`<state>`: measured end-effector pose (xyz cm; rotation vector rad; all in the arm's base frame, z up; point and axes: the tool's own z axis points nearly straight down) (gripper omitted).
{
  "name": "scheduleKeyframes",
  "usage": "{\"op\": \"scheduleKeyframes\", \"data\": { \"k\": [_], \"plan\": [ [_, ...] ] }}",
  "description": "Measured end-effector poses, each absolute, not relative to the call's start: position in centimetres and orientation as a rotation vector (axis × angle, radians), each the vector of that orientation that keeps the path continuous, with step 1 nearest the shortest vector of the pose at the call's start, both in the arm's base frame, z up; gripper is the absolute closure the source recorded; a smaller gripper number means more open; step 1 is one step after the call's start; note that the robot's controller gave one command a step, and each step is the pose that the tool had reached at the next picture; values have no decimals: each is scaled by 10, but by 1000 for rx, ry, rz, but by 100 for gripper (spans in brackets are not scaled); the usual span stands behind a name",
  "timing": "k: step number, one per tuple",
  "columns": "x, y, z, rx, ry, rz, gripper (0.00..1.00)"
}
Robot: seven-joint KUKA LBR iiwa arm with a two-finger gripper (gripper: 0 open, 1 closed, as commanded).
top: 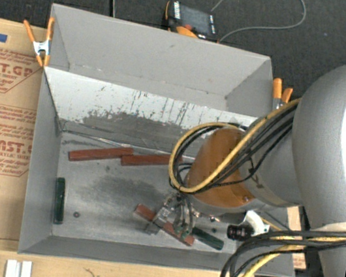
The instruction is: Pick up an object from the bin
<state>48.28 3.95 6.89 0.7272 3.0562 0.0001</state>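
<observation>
My gripper (pixel 171 219) is down near the bin floor at the front right, under the orange wrist cover. It stands over a small cluster of things. The end of a reddish stick shows just to its left. The stick (pixel 183 238) lies slanted under it. A dark green pen (pixel 209 240) lies just to its right, toward the front wall. I cannot see anything held in the gripper.
Two long red-brown sticks (pixel 96 153) (pixel 149 159) lie end to end across the middle of the bin. A dark green marker (pixel 59 199) lies along the left wall. A white piece with a black tip (pixel 245 227) shows at the right, beside the arm's cables.
</observation>
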Motion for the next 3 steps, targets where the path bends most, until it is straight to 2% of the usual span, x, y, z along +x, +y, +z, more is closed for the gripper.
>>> {"op": "scheduleKeyframes", "data": {
  "k": [1, 2, 3],
  "plan": [
    [483, 40, 85, 728, 3056, 1, 100],
    [483, 40, 132, 727, 3054, 2, 100],
    [484, 40, 155, 727, 3055, 1, 100]
  ]
}}
